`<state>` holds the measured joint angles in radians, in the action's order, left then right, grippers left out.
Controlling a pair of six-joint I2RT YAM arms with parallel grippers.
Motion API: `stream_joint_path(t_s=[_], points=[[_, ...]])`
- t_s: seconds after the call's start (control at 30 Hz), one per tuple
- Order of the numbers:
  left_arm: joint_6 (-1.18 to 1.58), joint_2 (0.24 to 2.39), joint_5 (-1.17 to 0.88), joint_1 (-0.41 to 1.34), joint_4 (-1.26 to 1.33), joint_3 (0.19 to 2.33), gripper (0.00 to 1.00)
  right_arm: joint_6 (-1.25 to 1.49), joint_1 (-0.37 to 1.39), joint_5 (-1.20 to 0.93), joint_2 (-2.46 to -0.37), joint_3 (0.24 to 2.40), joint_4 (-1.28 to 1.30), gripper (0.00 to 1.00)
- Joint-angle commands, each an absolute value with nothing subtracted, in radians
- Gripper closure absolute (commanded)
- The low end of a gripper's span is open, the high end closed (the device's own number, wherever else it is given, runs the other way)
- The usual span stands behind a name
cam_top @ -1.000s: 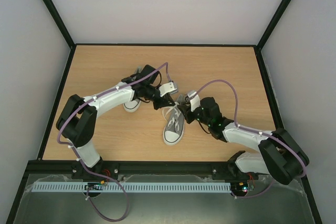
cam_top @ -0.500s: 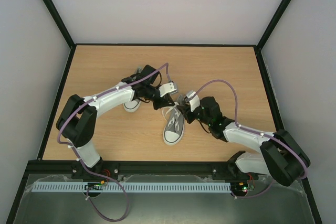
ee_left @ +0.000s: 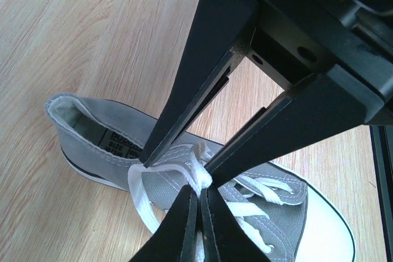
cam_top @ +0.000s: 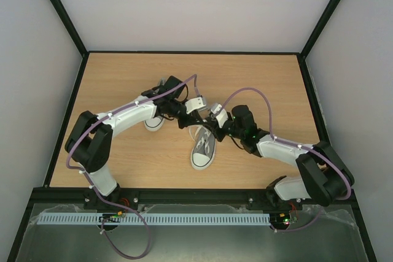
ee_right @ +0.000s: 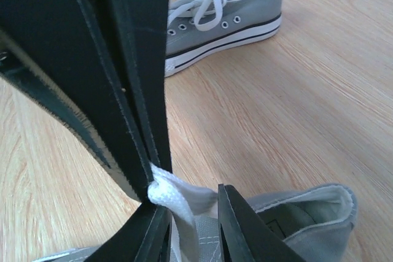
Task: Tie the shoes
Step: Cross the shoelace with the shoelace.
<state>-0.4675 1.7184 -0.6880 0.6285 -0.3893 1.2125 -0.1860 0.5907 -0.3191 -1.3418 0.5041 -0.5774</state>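
Note:
One grey shoe (cam_top: 202, 148) with a white toe cap lies mid-table; it also shows in the left wrist view (ee_left: 98, 133) and the right wrist view (ee_right: 307, 213). My left gripper (cam_top: 194, 123) (ee_left: 201, 191) is shut on a loop of its white lace (ee_left: 199, 176) just above the tongue. My right gripper (cam_top: 210, 128) (ee_right: 190, 213) is open, tip to tip with the left, its fingers (ee_left: 196, 72) straddling the same lace (ee_right: 175, 197). The second shoe (cam_top: 155, 122) (ee_right: 227, 10) lies to the left, mostly hidden under my left arm in the top view.
The wooden table (cam_top: 258, 78) is walled by a black frame and pale panels on three sides. Purple cables arch over both arms. The two arms meet over the middle shoe.
My right gripper has moved left and slightly away, up to the left gripper and around the lace. The left gripper has stayed shut on the lace, almost still.

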Motion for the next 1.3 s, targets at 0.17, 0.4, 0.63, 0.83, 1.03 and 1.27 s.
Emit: stream_joint_path(t_s=[0.17, 0.4, 0.63, 0.83, 1.03, 1.27], points=[[-0.533, 1.683, -0.727, 0.626, -0.435, 1.241, 0.98, -0.247, 0.564, -0.411, -1.357, 0.519, -0.577, 0.77], [-0.536, 1.677, -0.710, 0.622, -0.423, 1.239, 0.97, -0.290, 0.537, -0.521, -1.342, 0.539, -0.519, 0.95], [-0.502, 1.701, -0.649, 0.607, -0.390, 1.226, 0.98, -0.349, 0.491, -0.740, -1.306, 0.576, -0.259, 0.97], [-0.499, 1.703, -0.646, 0.606, -0.364, 1.214, 0.98, -0.447, 0.485, -0.887, -1.344, 0.649, -0.099, 0.97], [-0.507, 1.705, -0.635, 0.609, -0.331, 1.187, 0.95, -0.546, 0.477, -0.965, -1.433, 0.732, 0.046, 0.98], [-0.496, 1.733, -0.529, 0.624, -0.240, 1.164, 0.89, -0.571, 0.473, -0.976, -1.441, 0.733, 0.066, 0.98]])
